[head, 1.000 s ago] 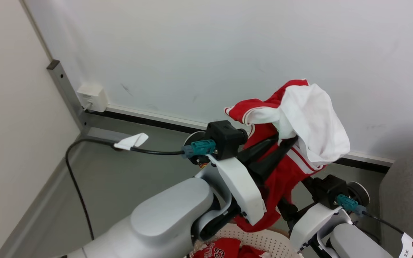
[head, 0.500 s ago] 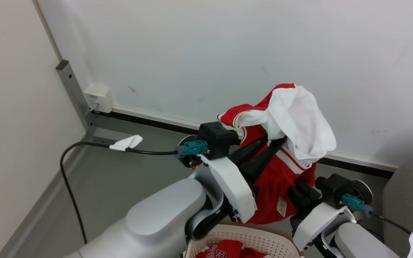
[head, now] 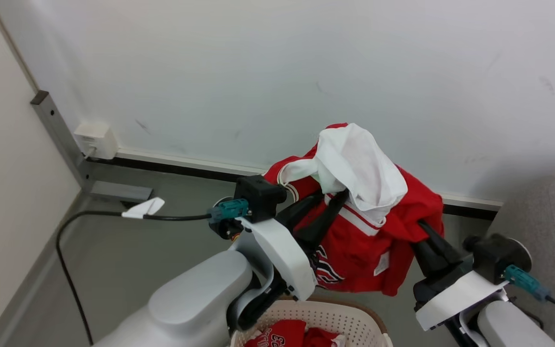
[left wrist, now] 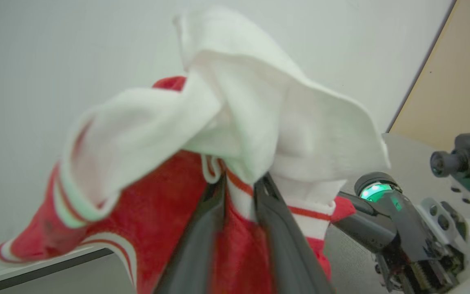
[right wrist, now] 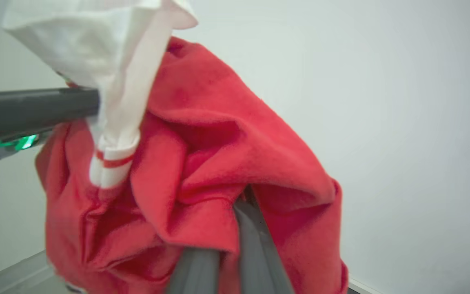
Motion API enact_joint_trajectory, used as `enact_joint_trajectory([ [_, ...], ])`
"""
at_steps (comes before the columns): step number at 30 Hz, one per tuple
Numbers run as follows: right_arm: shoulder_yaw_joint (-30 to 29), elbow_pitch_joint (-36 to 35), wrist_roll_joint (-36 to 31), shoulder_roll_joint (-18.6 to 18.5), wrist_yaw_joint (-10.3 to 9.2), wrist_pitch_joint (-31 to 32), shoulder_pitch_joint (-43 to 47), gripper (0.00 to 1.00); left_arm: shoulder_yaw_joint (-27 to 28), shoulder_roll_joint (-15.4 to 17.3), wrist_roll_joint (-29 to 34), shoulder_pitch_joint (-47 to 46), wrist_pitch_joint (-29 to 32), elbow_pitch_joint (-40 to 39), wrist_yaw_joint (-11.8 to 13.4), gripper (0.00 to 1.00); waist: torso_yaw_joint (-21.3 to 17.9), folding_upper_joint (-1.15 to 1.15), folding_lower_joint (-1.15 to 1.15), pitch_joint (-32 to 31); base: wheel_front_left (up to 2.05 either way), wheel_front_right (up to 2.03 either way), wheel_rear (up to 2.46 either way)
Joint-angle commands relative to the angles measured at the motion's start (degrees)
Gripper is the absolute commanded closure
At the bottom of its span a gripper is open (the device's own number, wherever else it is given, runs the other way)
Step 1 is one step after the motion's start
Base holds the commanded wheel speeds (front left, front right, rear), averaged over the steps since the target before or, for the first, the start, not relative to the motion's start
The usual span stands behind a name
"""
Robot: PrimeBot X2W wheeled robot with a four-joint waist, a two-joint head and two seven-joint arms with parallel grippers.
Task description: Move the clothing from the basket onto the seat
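I hold the clothing [head: 369,241] up in the air between both arms, above the basket [head: 328,318] and in front of the white wall [head: 277,72]. My left gripper [head: 331,201] is letting go of its striped trim under the white panel. My right gripper [head: 424,230] is clamped on a red fold at the other side. The seat [head: 552,207] lies to my right, apart from the garment.

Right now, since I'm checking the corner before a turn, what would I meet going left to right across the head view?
Wall socket box → white cable tag → left arm's teal connector → clothing → seat.
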Motion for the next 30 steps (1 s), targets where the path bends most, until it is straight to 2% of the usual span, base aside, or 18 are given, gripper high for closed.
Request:
enact_joint_trajectory([
  [1,-0.6,-0.4,0.5,-0.5,-0.13,-0.1,0.4,1.00,0.0,0.3,-0.2,0.8,-0.4,-0.2,0.1,0.64,-1.0,0.00,0.00,0.3,0.00,0.00,0.00],
  [2,-1.4,-1.3,0.6,-0.5,-0.14,-0.1,0.6,1.00,-0.1,0.5,-0.1,1.1,-0.5,-0.4,0.1,0.49,-1.6,0.00,0.00,0.4,0.00,0.00,0.00],
  [3,-2.0,-2.0,0.8,-0.6,-0.13,-0.1,0.8,1.00,-0.2,0.6,0.0,1.4,-0.6,-0.6,0.2,0.00,-2.2,0.00,0.00,0.5,0.00,0.00,0.00],
  [14,-9.8,-7.6,4.6,-2.3,-0.13,-0.1,0.2,1.00,-1.4,2.3,1.2,3.9,-1.1,-2.6,0.9,0.00,-10.1,0.00,0.00,1.7,0.00,0.00,0.00],
  [26,-15.9,-12.5,6.1,-5.8,-0.13,-0.1,-1.0,1.00,-2.1,3.5,6.2,3.0,-2.1,-4.1,0.5,0.00,-21.3,0.00,0.00,4.5,0.00,0.00,0.00],
  [30,-17.2,-15.0,8.0,-5.9,-0.13,-0.1,-0.9,1.00,-1.5,3.8,7.5,2.8,-2.4,-4.5,0.6,0.00,-24.8,0.00,0.00,5.7,0.00,0.00,0.00],
])
